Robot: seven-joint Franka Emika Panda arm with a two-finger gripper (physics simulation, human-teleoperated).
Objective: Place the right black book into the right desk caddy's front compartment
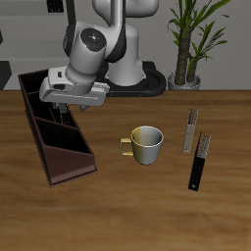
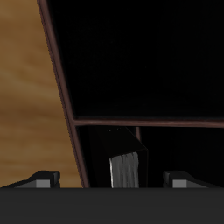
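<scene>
- Simulated tabletop scene with a Franka arm (image 1: 98, 44) reaching down over the right desk caddy (image 1: 59, 147), a long maroon-brown box with a black inside. The caddy lies at about nine o'clock from a yellow-handled metal mug (image 1: 147, 144) near the middle of the wooden table (image 1: 137, 211).
- The gripper (image 1: 67, 108) hangs low over the caddy, just above its rim. That probably lines it up over one compartment so the book drops in on edge rather than falling flat.
- In the wrist view the gripper (image 2: 109, 180) stands wide. Its two fingertips (image 2: 42, 179) are well apart and neither seems to touch the book between them.
- The right black book (image 2: 125, 169) stands on edge below the gripper, inside the caddy's dark well and just beside a slanted maroon partition (image 2: 149, 122). Upright is likely the only way a broad book fits so narrow a slot.
- The book is plain black, with a thin pale grey strip of page edge facing the wrist camera. Its broad cover is mostly lost against the black interior.
- Which compartment holds it cannot be told for certain. The exterior view shows only part of the book, just below the gripper.
- Two other books lie well apart from the caddy. A small grey book (image 1: 189, 129) is at about two o'clock from the mug, and a slim black book (image 1: 200, 162) with a speckled end is at about four o'clock.
- A potted plant (image 1: 191, 39) stands beyond the table at about one o'clock.
</scene>
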